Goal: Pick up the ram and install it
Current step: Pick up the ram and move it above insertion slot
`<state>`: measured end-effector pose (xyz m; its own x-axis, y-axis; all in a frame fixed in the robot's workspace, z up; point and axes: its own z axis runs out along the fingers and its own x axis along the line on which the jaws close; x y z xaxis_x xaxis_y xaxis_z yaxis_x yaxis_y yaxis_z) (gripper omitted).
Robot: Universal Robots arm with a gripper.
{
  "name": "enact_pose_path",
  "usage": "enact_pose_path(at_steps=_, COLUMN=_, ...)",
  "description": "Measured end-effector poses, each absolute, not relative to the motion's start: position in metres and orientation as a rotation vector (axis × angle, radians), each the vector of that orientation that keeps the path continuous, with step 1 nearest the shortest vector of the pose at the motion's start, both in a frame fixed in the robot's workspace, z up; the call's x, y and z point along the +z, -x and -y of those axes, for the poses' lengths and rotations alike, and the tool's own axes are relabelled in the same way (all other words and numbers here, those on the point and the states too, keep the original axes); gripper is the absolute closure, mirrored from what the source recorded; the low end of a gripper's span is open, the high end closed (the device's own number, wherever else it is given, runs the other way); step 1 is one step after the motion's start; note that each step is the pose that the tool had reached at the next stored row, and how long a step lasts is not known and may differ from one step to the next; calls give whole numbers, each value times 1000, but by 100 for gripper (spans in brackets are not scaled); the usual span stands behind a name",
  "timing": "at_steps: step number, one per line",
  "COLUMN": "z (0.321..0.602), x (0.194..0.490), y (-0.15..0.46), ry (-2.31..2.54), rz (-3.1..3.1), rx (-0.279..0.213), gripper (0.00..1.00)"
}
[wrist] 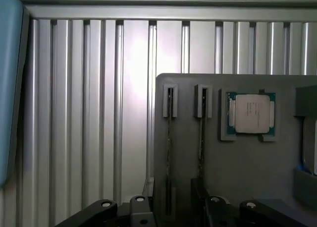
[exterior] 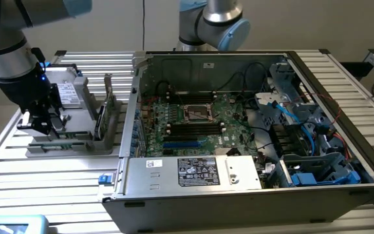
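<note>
Jaws: stood apart over the grey tray (wrist: 247, 177), near end of the ram (wrist: 169, 138) between them; contact could not be told.
Ram: stood on edge in its tray slot, a second stick (wrist: 202, 138) alongside.
Processor (wrist: 250, 113): lay flat in a recess farther on.
Desk (wrist: 99, 113): slatted, carried the tray and an open computer case (exterior: 194, 66).

You see a ribbed silver aluminium table (wrist: 99, 113) striped with dark grooves, a plain matte grey plastic holder tray (wrist: 237, 167), a square silver processor chip (wrist: 251, 113) edged in green, and a slim ram stick (wrist: 169, 133) dark along its edge. The black gripper (exterior: 44, 124) meets a grey robot arm (exterior: 5, 53) with pale blue caps. The dark metal computer case (exterior: 239, 209) shows a green motherboard (exterior: 229, 117), black slots (exterior: 194, 127) and blue cables (exterior: 279, 113).
</note>
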<state>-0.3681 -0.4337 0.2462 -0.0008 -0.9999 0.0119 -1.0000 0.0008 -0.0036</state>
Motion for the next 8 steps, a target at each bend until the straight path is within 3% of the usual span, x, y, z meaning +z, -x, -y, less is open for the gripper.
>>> enact_pose_path(at_steps=8, z=434, x=232, y=366, ry=-2216, rz=2219, rx=17, gripper=58)
